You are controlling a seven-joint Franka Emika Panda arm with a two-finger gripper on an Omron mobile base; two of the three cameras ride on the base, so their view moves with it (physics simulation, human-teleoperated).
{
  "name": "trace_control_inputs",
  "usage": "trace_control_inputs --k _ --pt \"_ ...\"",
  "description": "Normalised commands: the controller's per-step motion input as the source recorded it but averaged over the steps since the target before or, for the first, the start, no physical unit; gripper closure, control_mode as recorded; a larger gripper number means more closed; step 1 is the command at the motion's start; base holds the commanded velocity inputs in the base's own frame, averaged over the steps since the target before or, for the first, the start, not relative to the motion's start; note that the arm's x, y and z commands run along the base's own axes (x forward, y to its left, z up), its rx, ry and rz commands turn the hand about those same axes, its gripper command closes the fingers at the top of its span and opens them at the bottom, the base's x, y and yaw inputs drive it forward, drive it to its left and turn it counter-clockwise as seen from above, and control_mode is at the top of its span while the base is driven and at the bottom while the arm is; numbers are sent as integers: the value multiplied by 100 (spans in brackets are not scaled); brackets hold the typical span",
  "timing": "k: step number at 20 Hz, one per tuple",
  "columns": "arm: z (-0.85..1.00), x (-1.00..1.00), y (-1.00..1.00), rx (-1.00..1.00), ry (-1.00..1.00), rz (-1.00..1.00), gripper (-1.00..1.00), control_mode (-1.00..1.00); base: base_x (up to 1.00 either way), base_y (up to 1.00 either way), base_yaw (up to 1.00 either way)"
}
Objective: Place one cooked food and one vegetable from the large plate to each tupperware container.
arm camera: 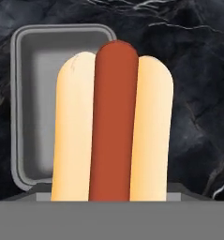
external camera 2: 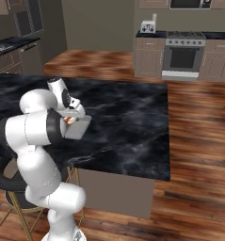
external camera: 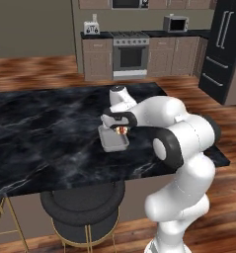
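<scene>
So the end effector [external camera: 122, 130] is sitting right over the tupperware container [external camera: 113, 142] and it's got a hot dog [arm camera: 112, 126] clamped in it, bun on both sides with the reddish sausage down the middle. In the hand view the hot dog runs straight up the middle and covers the right half of the container [arm camera: 36, 98], so it's above the tub rather than lying in it, as far as I can tell. The fingertips themselves show as a grey band in front of the bun's lower end, and the thing is clearly being held up off the table [external camera: 45, 128]. From the left base view the container sits around the middle of the black marble table, just in front of the arm's wrist, and you can catch a bit of orange-red from the hot dog [external camera: 122, 130] peeking out right above the tub's far rim. The right base view shows the same deal: container [external camera 2: 78, 128] tucked against the arm, food [external camera 2: 70, 120] just above it.
</scene>
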Motion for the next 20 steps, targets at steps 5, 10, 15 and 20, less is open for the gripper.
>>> trace_control_inputs --k 5,10,15,20 --pt "-6 47 1 0 9 0 100 -100 0 0 0" --pt "-47 71 -11 5 13 21 100 -100 0 0 0" --pt "-71 11 11 0 15 23 100 -100 0 0 0" --pt "-32 5 28 0 1 11 100 -100 0 0 0"
